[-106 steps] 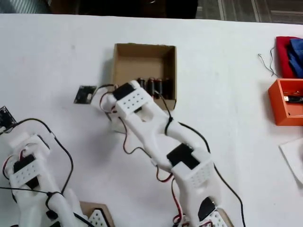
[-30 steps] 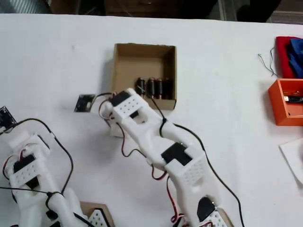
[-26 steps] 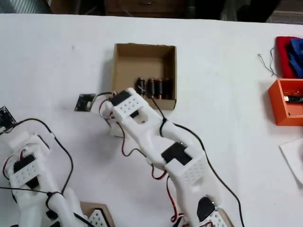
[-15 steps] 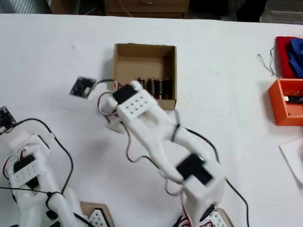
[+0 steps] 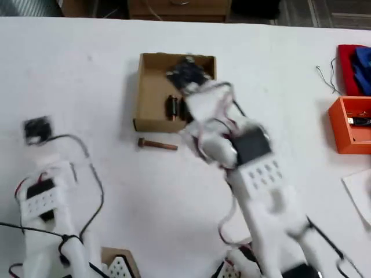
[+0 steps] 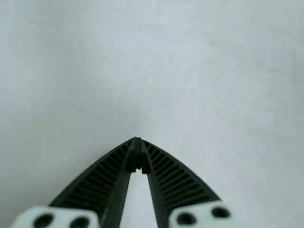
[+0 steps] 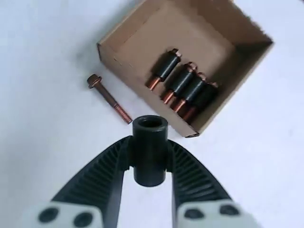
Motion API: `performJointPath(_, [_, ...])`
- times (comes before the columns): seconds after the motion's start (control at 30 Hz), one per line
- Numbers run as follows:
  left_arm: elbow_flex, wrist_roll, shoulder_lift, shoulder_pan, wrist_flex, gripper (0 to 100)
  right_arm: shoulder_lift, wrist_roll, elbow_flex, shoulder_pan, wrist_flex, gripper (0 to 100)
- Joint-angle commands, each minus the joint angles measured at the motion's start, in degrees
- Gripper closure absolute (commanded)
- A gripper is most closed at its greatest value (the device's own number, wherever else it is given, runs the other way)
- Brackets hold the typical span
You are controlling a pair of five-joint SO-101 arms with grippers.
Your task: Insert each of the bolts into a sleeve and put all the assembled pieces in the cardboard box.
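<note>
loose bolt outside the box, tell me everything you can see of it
The bolt is copper-coloured and looks like metal. It has a flanged hex head at one end and a long shank that is threaded toward the tip. The shank is bare, with nothing slid over it. The bolt lies flat on the white table, roughly parallel to the near wall of the box and a little apart from it. Only the table touches it.

bolt point(image 5: 157, 144) in front of the cardboard box point(image 5: 153, 81), assembled pieces point(image 7: 183, 88) inside
</note>
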Motion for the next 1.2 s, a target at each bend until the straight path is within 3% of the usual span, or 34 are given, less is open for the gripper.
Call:
performJointPath(0.0, [-10.2, -2.1, -0.4, 7.6, 11.2, 97, -14.1, -0.4, 6.6, 3.4, -7.0, 97.8])
performJointPath(0.23, [-25.3, -2.1, -0.4, 21.4, 31.2, 83, -38.4, -0.5, 22.9, 7.9, -16.2, 97.8])
performJointPath(0.43, [-26.5, -1.8, 0.0, 29.6, 34.1, 81, -51.3, -0.5, 31.5, 11.6, -20.1, 97.8])
performJointPath(0.63, [-31.0, -1.7, 13.4, 31.5, 35.1, 81, -56.9, -1.1, 38.2, 12.8, -23.3, 97.8])
performJointPath(0.73, [-37.6, -1.8, 22.6, 31.6, 39.5, 81, -58.1, -5.2, 40.0, 12.8, -23.8, 97.8])
performJointPath(0.87, [-46.1, -1.5, 30.1, 31.6, 43.4, 81, -57.9, -5.4, 41.6, 12.8, -26.2, 97.8])
performJointPath(0.93, [-49.4, 2.3, 31.7, 33.1, 44.5, 81, -57.9, -5.4, 41.6, 12.8, -26.2, 97.8])
performJointPath(1.1, [-55.0, 25.8, 32.6, 40.2, 46.0, 81, -57.8, -5.4, 42.6, 12.8, -26.1, 97.8])
performJointPath(1.17, [-56.3, 32.2, 32.6, 43.5, 43.9, 81, -58.0, -5.4, 42.8, 12.8, -26.1, 97.8])
